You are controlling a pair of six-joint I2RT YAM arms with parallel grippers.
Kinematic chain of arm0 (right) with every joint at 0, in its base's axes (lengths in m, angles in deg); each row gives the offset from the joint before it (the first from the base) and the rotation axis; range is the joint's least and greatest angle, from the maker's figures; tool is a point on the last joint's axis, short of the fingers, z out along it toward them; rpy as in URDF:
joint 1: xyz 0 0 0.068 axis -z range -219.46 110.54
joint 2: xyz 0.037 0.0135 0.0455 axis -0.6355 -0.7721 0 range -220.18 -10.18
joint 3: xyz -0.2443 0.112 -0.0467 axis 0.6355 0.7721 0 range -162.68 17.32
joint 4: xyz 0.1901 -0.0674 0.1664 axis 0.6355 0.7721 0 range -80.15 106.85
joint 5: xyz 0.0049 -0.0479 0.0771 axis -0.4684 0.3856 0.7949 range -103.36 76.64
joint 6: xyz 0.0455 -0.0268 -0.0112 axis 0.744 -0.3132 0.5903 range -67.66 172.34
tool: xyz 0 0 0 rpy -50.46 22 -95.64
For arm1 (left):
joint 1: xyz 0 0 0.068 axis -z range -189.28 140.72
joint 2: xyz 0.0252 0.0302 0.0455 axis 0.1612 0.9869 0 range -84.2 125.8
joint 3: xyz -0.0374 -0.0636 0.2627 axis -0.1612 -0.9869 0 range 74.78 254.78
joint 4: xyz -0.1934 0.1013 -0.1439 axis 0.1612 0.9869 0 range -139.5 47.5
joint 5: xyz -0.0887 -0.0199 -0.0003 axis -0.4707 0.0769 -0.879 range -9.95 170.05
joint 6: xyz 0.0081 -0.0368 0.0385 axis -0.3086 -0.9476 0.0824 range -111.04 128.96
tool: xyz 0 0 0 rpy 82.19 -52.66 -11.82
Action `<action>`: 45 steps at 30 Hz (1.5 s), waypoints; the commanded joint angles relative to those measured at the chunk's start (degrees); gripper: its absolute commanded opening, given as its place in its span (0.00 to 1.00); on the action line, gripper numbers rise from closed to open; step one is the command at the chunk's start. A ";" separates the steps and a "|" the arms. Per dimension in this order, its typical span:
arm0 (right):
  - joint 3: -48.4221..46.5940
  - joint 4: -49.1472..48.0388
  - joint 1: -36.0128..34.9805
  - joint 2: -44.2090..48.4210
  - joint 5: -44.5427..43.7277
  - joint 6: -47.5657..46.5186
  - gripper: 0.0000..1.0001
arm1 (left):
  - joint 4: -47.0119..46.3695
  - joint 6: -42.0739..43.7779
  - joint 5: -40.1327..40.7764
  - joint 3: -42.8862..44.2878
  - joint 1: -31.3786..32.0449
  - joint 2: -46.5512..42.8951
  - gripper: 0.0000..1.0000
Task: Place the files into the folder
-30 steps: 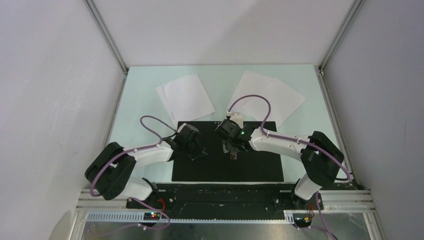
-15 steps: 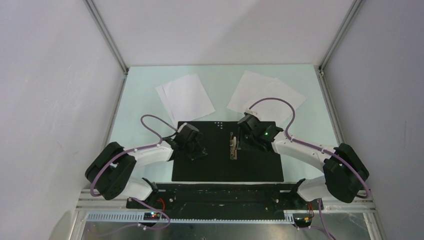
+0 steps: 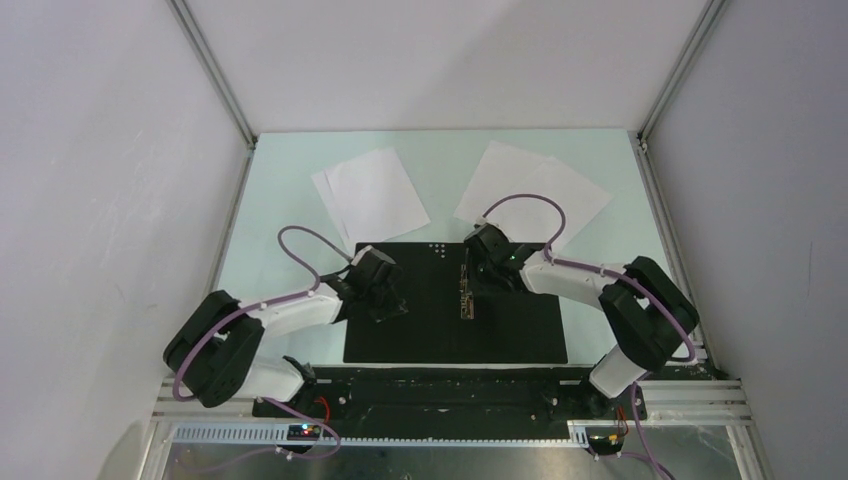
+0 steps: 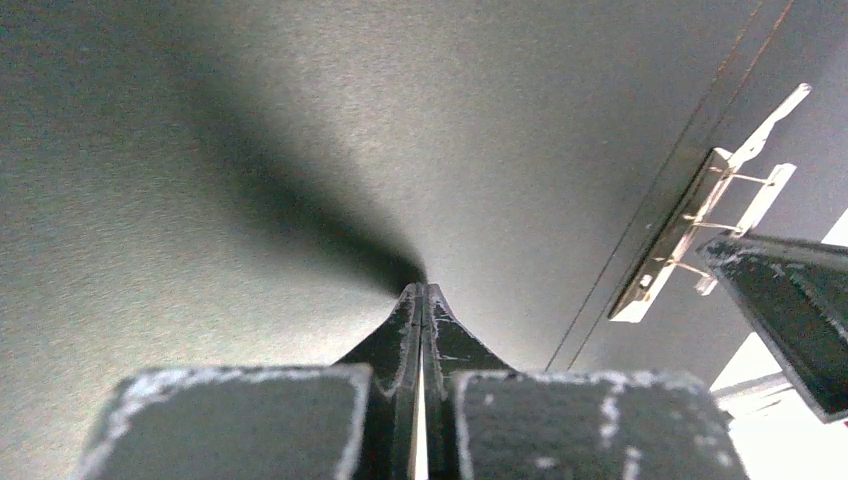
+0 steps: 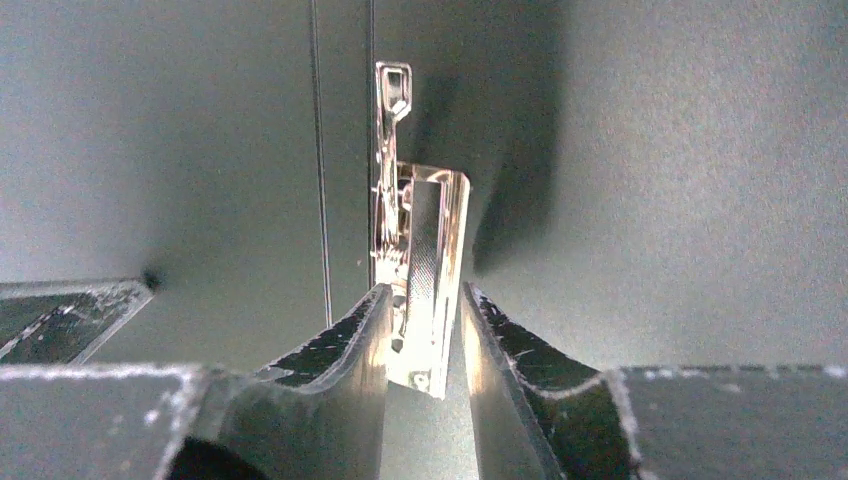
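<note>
Near the front middle of the pale green table (image 3: 268, 215), the folder (image 3: 520, 330) lies opened flat with its black inside facing up and its metal spine clip (image 3: 467, 293) running down the centre crease. The left gripper (image 3: 385, 300) is lowered onto the folder's left half; in the left wrist view its fingers are pressed together with nothing between them, their tips (image 4: 422, 290) on the bare black surface, and the clip (image 4: 700, 230) shows off to the right beside the crease. The right gripper (image 3: 478, 285) is at the spine, and its wrist view shows the two fingers narrowly apart around the clip's raised metal plate (image 5: 420, 230), one on each side and seemingly touching it. The files lie outside the folder, on the table beyond its far edge: one overlapping group of white sheets (image 3: 370, 198) at the far left, another (image 3: 535, 192) at the far right, both flat and clear of both grippers.
</note>
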 commanded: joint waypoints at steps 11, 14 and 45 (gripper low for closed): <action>-9.91 1.41 -4.66 -5.63 -3.26 -0.78 0.11 | 14.61 10.49 7.84 6.49 -1.22 -5.69 0.02; -12.24 3.57 -6.12 -5.92 -3.87 1.86 0.10 | 16.84 12.21 9.54 9.15 -1.67 -6.65 0.03; -12.67 -0.45 -9.29 -7.12 -3.57 12.59 0.74 | 17.64 16.02 6.62 29.28 -17.83 5.84 0.11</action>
